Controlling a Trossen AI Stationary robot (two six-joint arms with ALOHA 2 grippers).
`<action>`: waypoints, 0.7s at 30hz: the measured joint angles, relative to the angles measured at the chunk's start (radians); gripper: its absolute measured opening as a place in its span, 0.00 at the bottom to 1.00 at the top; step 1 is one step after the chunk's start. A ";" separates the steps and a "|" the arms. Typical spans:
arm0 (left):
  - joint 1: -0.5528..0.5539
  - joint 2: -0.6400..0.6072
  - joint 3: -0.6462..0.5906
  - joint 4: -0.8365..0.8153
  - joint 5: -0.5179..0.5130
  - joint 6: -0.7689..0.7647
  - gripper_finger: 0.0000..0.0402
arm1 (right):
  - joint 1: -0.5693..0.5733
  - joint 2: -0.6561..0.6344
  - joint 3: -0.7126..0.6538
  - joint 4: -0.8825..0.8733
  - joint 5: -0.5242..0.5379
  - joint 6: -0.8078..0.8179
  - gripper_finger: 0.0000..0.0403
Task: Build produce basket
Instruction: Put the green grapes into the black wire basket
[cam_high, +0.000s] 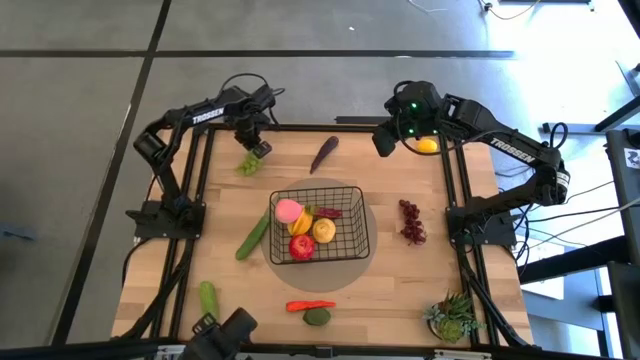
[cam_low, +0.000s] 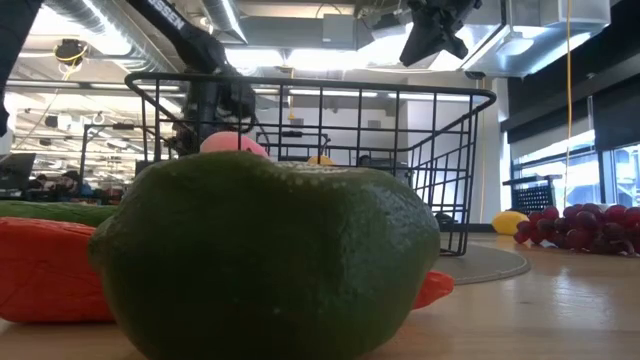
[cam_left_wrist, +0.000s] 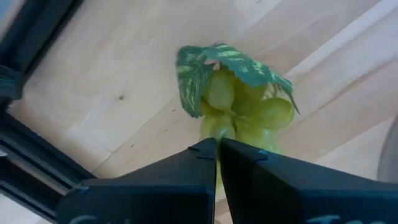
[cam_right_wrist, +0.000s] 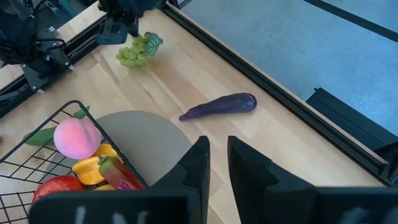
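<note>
Nearest the front worktop edge lie a green lime (cam_high: 317, 317), a red chilli (cam_high: 310, 305) and a cucumber (cam_high: 207, 298). The black wire basket (cam_high: 355, 236) sits mid-worktop on a grey mat, holding a pink peach (cam_high: 289, 210), yellow pepper, red chilli, round yellow-orange fruit and red apple; bare wood surrounds it. At the far-left edge, the left gripper (cam_high: 258, 148) has its jaws clenched on green grapes (cam_high: 248, 163). The right gripper (cam_high: 384, 139) hovers at the far-right edge, jaws slightly parted, grasping nothing.

Pale green grapes (cam_left_wrist: 249, 112) with mottled leaf; purple eggplant (cam_right_wrist: 224, 106); pink peach (cam_right_wrist: 77, 138).
</note>
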 joint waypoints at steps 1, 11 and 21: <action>-0.005 -0.015 0.000 0.000 -0.002 -0.005 0.00 | 0.000 0.000 0.000 0.000 0.000 0.000 0.13; -0.071 -0.188 0.004 -0.012 -0.070 -0.052 0.00 | 0.000 0.000 0.000 -0.001 0.025 -0.001 0.13; -0.165 -0.304 0.159 -0.021 -0.151 -0.032 0.00 | 0.000 0.000 0.000 -0.001 0.025 -0.030 0.13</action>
